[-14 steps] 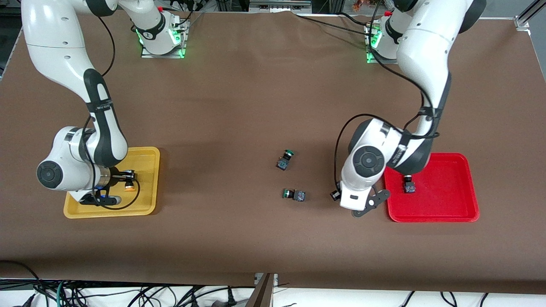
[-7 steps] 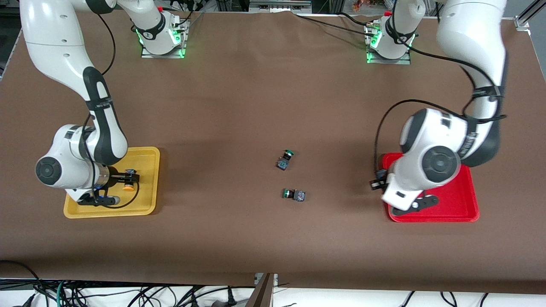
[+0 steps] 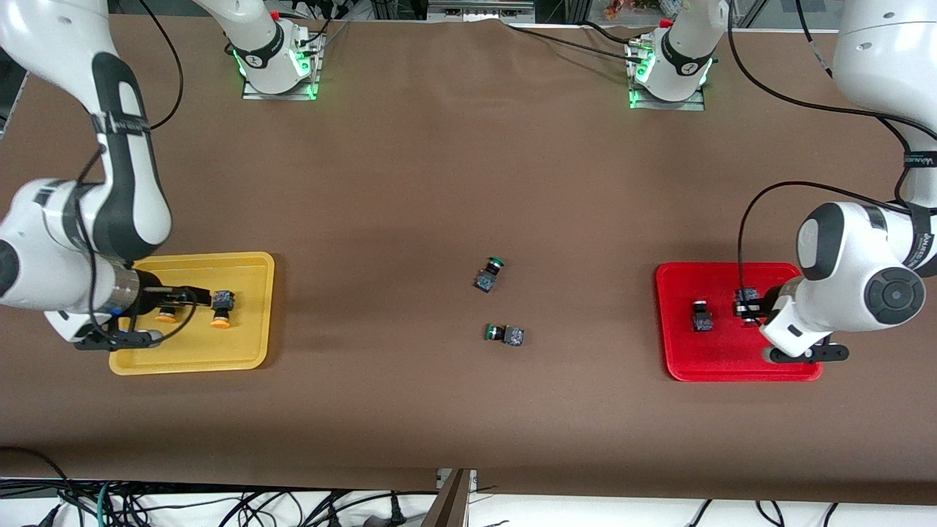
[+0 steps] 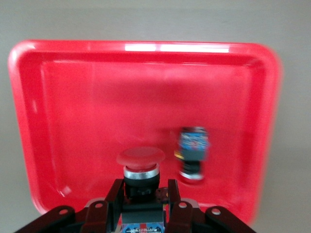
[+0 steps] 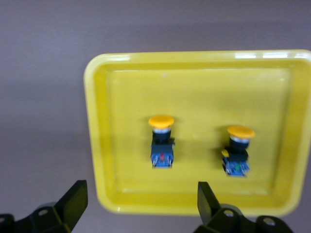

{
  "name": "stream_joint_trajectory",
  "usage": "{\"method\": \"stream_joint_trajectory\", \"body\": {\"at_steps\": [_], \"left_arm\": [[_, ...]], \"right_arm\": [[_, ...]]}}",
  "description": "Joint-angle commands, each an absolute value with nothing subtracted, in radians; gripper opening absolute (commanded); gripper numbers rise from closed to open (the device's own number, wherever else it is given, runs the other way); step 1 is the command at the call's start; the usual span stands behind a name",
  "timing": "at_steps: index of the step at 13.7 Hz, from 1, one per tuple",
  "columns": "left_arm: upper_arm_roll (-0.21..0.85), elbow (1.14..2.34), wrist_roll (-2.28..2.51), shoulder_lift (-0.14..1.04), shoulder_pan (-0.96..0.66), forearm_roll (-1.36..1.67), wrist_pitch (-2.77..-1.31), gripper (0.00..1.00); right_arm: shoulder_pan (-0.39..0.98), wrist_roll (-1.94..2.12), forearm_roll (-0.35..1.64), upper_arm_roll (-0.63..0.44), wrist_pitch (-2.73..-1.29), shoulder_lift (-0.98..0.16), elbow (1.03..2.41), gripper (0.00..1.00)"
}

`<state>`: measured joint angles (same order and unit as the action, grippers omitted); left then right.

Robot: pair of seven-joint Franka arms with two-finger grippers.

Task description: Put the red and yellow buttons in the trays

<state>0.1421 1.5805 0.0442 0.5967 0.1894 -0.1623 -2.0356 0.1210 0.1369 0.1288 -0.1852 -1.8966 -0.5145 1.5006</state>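
My left gripper (image 3: 748,307) is shut on a red-capped button (image 4: 140,167) and holds it over the red tray (image 3: 732,366), as the left wrist view (image 4: 144,196) shows. A second red button (image 3: 703,320) lies in that tray beside it and also shows in the left wrist view (image 4: 192,153). My right gripper (image 3: 192,294) is open and empty above the yellow tray (image 3: 249,344). In the right wrist view it (image 5: 141,208) is over the tray's rim (image 5: 194,204). Two yellow-capped buttons (image 5: 161,141) (image 5: 238,150) lie in that tray, also seen from the front (image 3: 221,307) (image 3: 167,316).
Two green-capped buttons (image 3: 489,274) (image 3: 505,334) lie on the brown table between the trays. The arm bases (image 3: 278,66) (image 3: 666,73) stand along the table's edge farthest from the front camera.
My left arm swung toward its own end of the table, carrying the red button over the red tray. My right gripper let go of a yellow button in the yellow tray and drew back.
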Motion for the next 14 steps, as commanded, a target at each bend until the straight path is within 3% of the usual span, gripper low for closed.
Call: {"method": "stream_joint_trajectory", "body": {"at_steps": [1,3,6,7,8,12,14], "left_arm": [[0.152,1.797,-0.078,0.529,0.257,-0.184,-2.260,0.00],[0.152,1.896,-0.097,0.531,0.294,-0.213,-2.421,0.00],[0.152,1.910,-0.095,0.540,0.298,-0.216,-2.447,0.00],[0.152,1.908,-0.094,0.541,0.296,-0.216,-2.447,0.22],[0.152,1.902,-0.098,0.546,0.296,-0.218,-2.447,0.99],[0.155,1.891,-0.087,0.487,0.288,-0.221,-2.424,1.00],[0.158,1.862,-0.083,0.411,0.288,-0.212,-2.329,1.00]], "right_arm": [[0.118,0.146,0.104,-0.176,-1.763,-0.439,1.456,1.00],[0.121,0.144,0.100,-0.175,-1.645,-0.419,1.378,1.00],[0.121,0.137,0.074,-0.175,-1.494,-0.399,1.307,1.00],[0.120,0.137,0.072,-0.179,-1.482,-0.385,1.302,1.00],[0.120,0.138,0.071,-0.183,-1.480,-0.373,1.302,1.00],[0.124,0.140,0.052,-0.169,-1.424,-0.327,1.296,1.00],[0.121,0.144,-0.021,-0.102,-1.424,-0.298,1.302,1.00]]}}
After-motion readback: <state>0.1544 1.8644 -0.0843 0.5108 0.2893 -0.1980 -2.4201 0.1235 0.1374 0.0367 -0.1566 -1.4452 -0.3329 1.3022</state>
